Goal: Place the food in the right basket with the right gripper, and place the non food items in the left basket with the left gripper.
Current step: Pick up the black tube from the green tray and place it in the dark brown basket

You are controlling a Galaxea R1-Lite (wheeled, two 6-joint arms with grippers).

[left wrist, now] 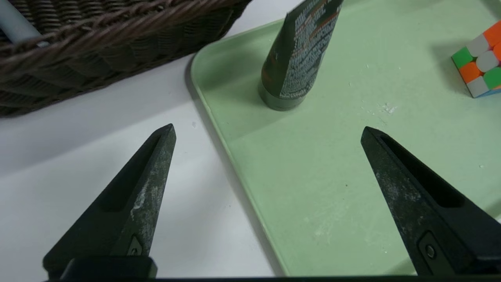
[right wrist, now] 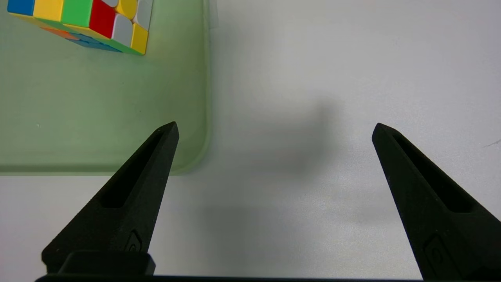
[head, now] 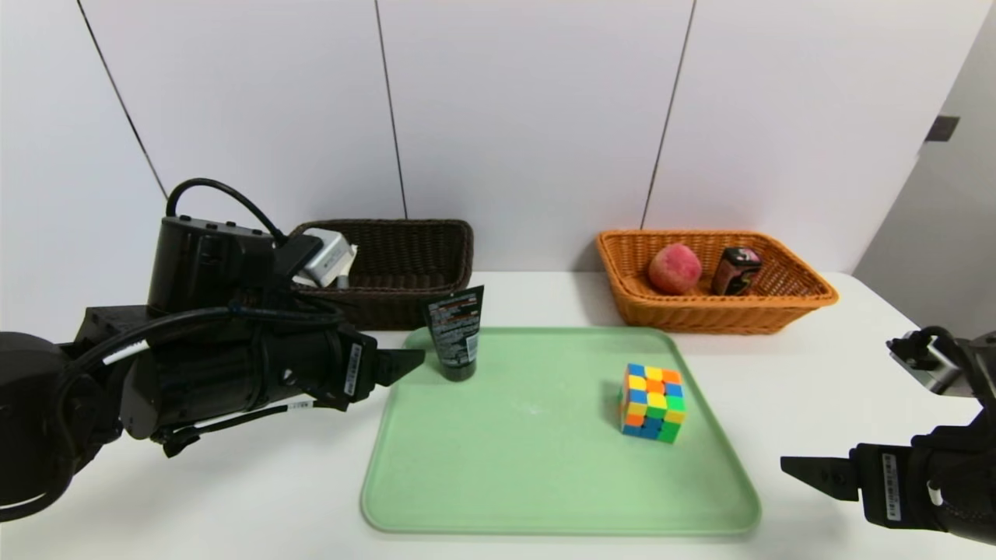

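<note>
From the head camera I see a white surface (head: pixel 233 498) carrying a pale green plastic tray (head: pixel 545 482) with rounded corners. On the tray's far left corner a black squeeze tube with white print (head: pixel 455 333) stands upright on its cap, and toward the tray's right side sits a multicoloured three-by-three puzzle cube (head: pixel 652 403). Behind the tray at the left, against the wall, is the rectangular dark brown wicker basket (head: pixel 412 268), with a white-headed peeler (head: pixel 331 260) lying in its left end, partly hidden by my arm. At the right rear is the rectangular orange-tan wicker basket (head: pixel 778 307), holding a fuzzy red-pink peach (head: pixel 675 268) and, just beside it, a small black box with a pink top (head: pixel 736 270). My left gripper (head: pixel 408 362) hangs just left of the tray, near the tube, empty. My right gripper (head: pixel 809 470) is parked low at the right, off the tray's near right corner. From the left wrist camera, the left gripper (left wrist: pixel 268 131) has its jaws spread wide with nothing between them; one finger is over the white surface, the other over the tray, the tube (left wrist: pixel 299 58) stands ahead, apart from both, and the dark basket (left wrist: pixel 98 51) and the cube (left wrist: pixel 481 66) show at the edges. From the right wrist camera, the right gripper (right wrist: pixel 274 127) also has its jaws spread wide and empty above the bare surface, with the tray corner (right wrist: pixel 195 149) and the cube (right wrist: pixel 94 23) beyond one finger.
</note>
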